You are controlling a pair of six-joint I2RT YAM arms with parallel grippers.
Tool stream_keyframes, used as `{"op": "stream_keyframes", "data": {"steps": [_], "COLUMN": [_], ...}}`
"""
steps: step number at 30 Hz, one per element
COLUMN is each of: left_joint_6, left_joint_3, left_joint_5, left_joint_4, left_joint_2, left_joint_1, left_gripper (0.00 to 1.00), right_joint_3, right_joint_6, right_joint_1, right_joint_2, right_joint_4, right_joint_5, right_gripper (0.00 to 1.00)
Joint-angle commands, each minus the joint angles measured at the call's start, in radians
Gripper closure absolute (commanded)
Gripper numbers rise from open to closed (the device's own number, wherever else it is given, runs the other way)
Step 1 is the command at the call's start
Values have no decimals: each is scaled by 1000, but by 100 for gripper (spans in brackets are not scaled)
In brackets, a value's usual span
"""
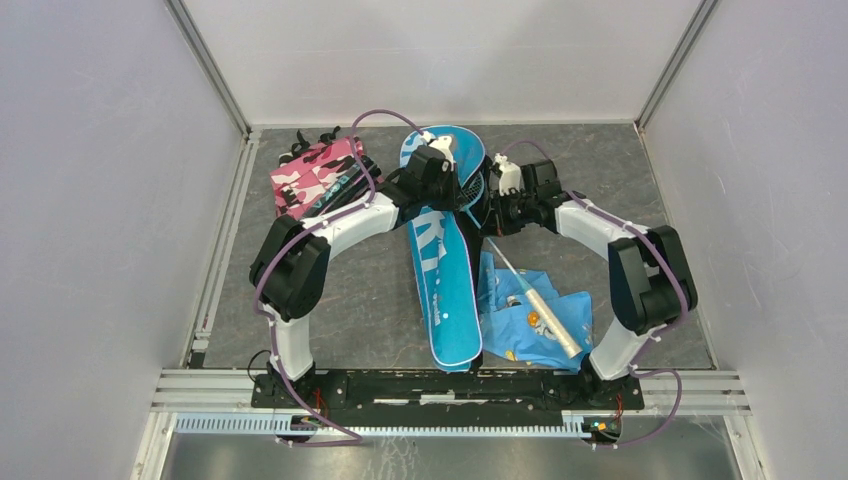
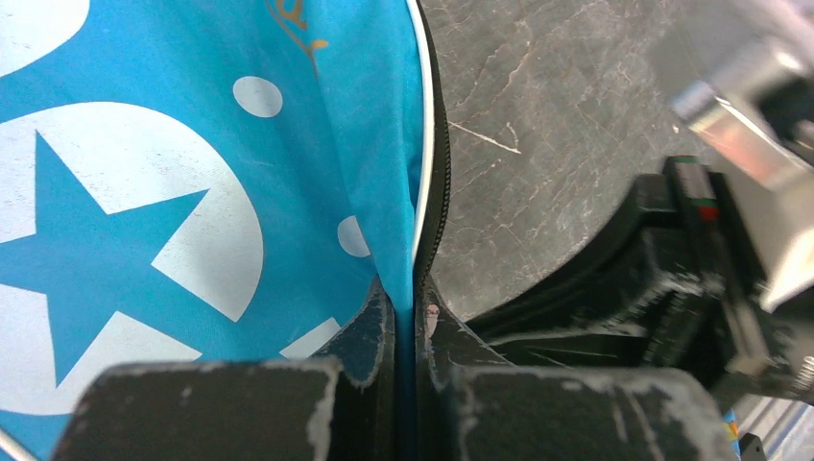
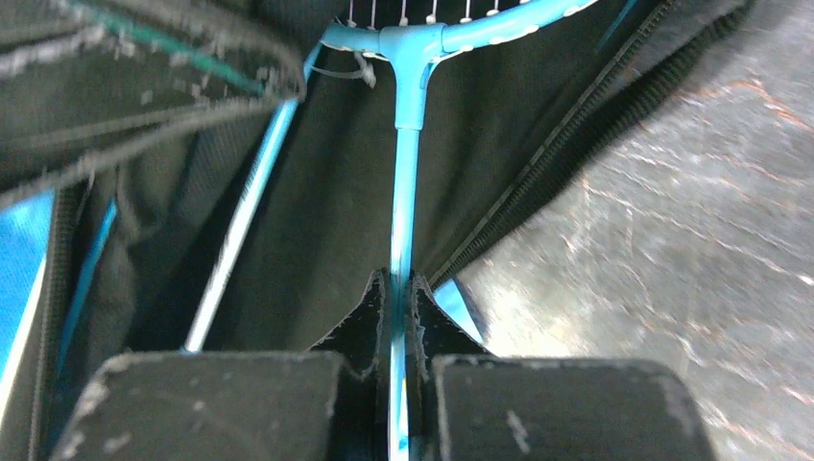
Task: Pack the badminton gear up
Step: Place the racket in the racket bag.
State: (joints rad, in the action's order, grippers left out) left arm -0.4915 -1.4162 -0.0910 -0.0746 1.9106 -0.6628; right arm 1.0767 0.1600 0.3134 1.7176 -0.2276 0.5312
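Pinching a racquet point(image 3: 407, 106) by its thin blue shaft, the right claw point(image 3: 398, 293) sits closed at the mouth of the cover point(image 2: 192, 192), with the racquet's head inside the cover's dark lining. The left claw point(image 2: 413, 300) is clamped on the cover's zip edge. Loading looks under way. The next move, I judge, is to let go of the shaft and regrip with the right claw.

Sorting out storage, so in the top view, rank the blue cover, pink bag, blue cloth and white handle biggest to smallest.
1. blue cover
2. blue cloth
3. pink bag, partly hidden by the left arm, so unsure against the cloth
4. white handle
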Motion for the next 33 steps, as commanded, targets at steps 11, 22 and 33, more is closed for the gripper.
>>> {"op": "stream_keyframes", "data": {"steps": [11,22,33], "left_joint_6": [-91,-46,-43], "left_joint_3": [77,91,94], "left_joint_5": [-153,-147,-148], "left_joint_4": [160,183,184], "left_joint_2": [-100,-117,-122], "left_joint_1": [-23,15,17], "left_gripper": [98,98,98], "right_joint_3": [100,28,-167], "right_joint_6": [320,70,74], "right_joint_1": [27,-13,-21], "right_joint_2": [172,106,22], "right_joint_4": [486,272,327], "right_joint_5": [188,270,316], "right_gripper": [84,47,34]}}
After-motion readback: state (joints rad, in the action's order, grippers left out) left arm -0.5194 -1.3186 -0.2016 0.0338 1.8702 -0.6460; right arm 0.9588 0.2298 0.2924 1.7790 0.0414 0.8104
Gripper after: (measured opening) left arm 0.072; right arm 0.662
